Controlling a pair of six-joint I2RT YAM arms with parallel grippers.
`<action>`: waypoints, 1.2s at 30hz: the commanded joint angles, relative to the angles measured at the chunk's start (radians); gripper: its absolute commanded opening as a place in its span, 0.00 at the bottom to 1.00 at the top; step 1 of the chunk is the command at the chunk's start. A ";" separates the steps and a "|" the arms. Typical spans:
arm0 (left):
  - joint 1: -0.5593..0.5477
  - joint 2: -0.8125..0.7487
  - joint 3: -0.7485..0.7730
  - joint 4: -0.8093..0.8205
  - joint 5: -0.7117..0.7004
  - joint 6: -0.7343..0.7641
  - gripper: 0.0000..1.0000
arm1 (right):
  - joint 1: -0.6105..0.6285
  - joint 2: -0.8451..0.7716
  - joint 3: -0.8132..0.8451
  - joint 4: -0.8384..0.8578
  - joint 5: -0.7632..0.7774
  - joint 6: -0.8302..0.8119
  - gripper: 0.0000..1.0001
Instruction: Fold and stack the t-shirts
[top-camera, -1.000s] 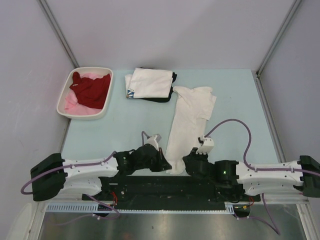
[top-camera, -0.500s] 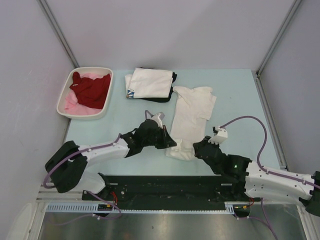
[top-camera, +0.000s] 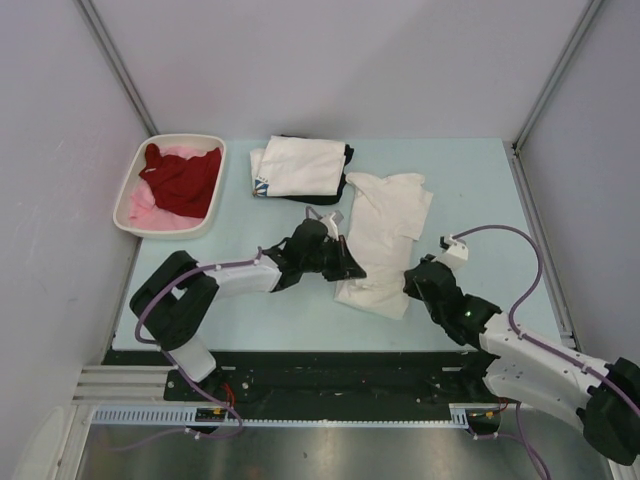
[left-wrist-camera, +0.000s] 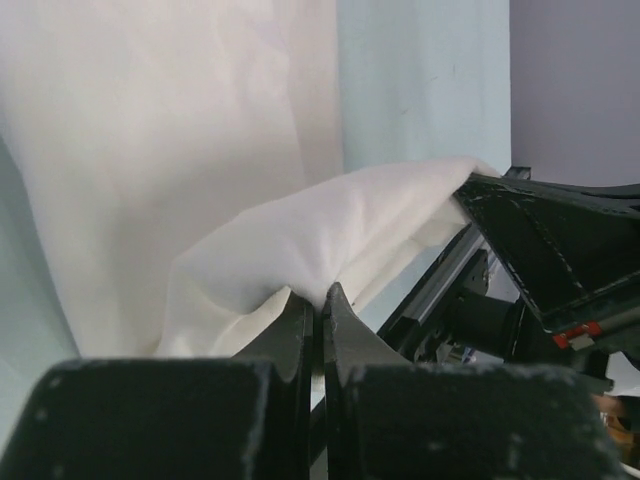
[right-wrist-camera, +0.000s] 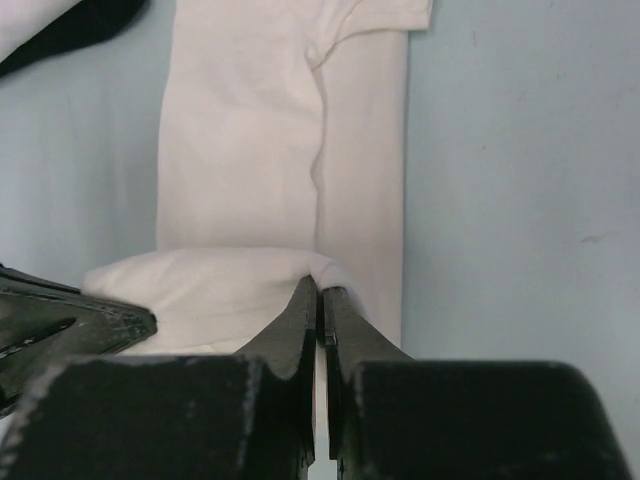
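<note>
A cream-white t-shirt (top-camera: 385, 230) lies folded lengthwise in a long strip at the table's middle. My left gripper (top-camera: 348, 268) is shut on its near left hem corner (left-wrist-camera: 300, 250). My right gripper (top-camera: 412, 285) is shut on its near right hem corner (right-wrist-camera: 290, 275). Both hold the hem raised and doubled back over the strip. A folded cream-white t-shirt (top-camera: 298, 165) with a small blue mark lies on a folded black one (top-camera: 338, 190) at the back. A dark red t-shirt (top-camera: 183, 178) and a pink one (top-camera: 150, 208) lie in the basin.
The white rounded rectangular basin (top-camera: 128, 198) stands at the back left corner. Grey walls close the table on the left, back and right. A purple cable (top-camera: 510, 245) loops from my right wrist.
Both grippers have moved away from the near edge toward the table's middle, carrying the shirt's bottom hem with them. The strip now looks shorter, its near end folded over.
</note>
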 joint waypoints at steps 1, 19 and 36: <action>0.049 0.023 0.071 0.041 0.048 0.023 0.00 | -0.115 0.072 -0.003 0.141 -0.133 -0.083 0.00; 0.167 0.297 0.303 0.024 0.138 0.006 0.01 | -0.368 0.405 0.040 0.442 -0.395 -0.075 0.01; 0.391 0.567 0.798 0.118 0.336 -0.238 0.58 | -0.628 0.848 0.486 0.599 -0.601 0.095 0.78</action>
